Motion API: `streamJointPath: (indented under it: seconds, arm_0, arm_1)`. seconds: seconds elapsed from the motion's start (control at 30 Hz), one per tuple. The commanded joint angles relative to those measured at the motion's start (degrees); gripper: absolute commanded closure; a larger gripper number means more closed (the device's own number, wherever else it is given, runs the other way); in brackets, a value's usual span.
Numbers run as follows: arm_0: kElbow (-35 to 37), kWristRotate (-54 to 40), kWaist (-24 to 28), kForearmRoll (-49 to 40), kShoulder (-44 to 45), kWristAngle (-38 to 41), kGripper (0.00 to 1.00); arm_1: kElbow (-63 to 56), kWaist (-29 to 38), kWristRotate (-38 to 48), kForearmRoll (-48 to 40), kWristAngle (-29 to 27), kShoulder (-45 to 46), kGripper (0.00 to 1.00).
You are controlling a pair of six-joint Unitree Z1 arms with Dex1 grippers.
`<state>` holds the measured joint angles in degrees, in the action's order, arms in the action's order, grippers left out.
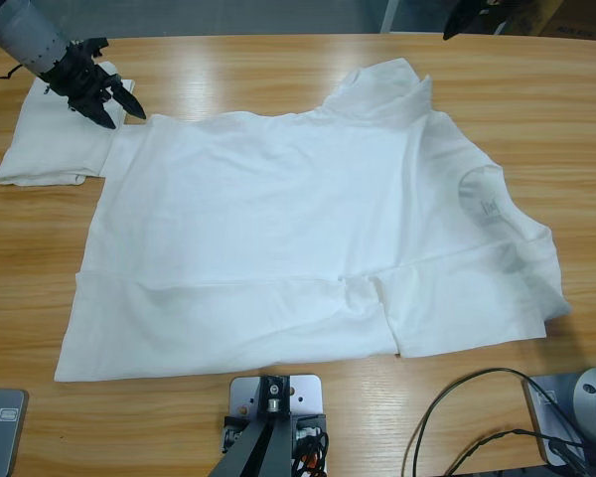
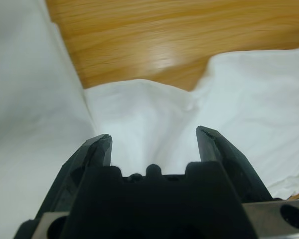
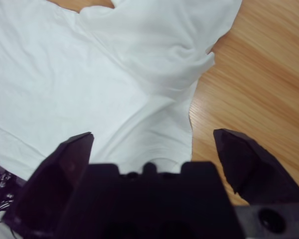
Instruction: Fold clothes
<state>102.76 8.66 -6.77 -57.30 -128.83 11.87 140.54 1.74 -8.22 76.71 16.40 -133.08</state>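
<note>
Left gripper (image 1: 119,107) jaws apart, nothing between them; in the high view it hangs at the table's upper-left, over the spot where the folded shirt (image 1: 50,139) meets the corner of the spread shirt (image 1: 278,238). The left wrist view (image 2: 154,134) agrees: white cloth fills the gap under the jaws, a raised cloth edge on one side, bare table (image 2: 164,45) beyond; whether the tips touch the cloth cannot be told. Right gripper (image 1: 467,18) shows only as a dark tip at the top edge of the high view, well apart from the cloth; in its wrist view (image 3: 152,142) the jaws stand wide apart and empty, looking down on a sleeve (image 3: 164,45) and the shirt's edge with wood beside it. Status: one shirt looks done, a neat compact rectangle at the upper-left of the table (image 1: 278,70), partly under the left arm. The second shirt lies nearly table-wide, collar (image 1: 487,199) toward the right end, hem toward the left. Its near long side appears turned over onto the body as a band (image 1: 228,328) running along the front edge, so one lengthwise fold seems made; the far sleeve (image 1: 387,94) lies loose and bunched. Judged remaining: fold the far side and sleeve in, then fold across the length, then set it by or on the first. Roughly mid-task on shirt two.
</note>
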Motion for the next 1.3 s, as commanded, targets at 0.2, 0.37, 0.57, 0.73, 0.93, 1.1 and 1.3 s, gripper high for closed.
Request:
streamJointPath:
  seconds: [0.2,0.37,0.57,0.73,0.93,1.1,1.3]
  arm_0:
    - [-0.49,-0.4,0.79,-0.55,-6.9,2.34,0.354]
    - [-0.7,-0.22,1.67,-0.64,-5.99,-0.2,0.354]
    - [-0.93,0.3,2.81,-0.8,-4.5,-1.94,0.354]
    - [-1.7,0.3,3.95,-0.72,-4.5,-2.2,0.34]
    - [-1.33,-0.73,5.89,-0.67,-3.79,-1.67,0.335]
    - [-1.63,-0.47,2.39,-0.71,-0.51,1.0,0.335]
    - [-4.78,0.9,-0.14,-0.71,1.64,1.49,0.335]
  arm_1:
    - [-0.26,-0.77,0.66,0.62,0.78,-4.3,0.018]
    - [-0.16,-0.77,0.66,0.64,1.09,-4.74,0.018]
    - [-0.09,-0.77,0.66,0.64,1.09,-5.23,0.018]
    - [-0.44,-0.77,0.66,0.72,1.09,-5.35,0.018]
    - [-0.86,-0.75,0.57,0.72,1.25,-5.35,0.018]
    - [-0.88,-0.59,0.57,0.72,1.27,-5.35,0.018]
    - [-1.49,-0.58,0.57,0.72,1.36,-5.26,0.018]
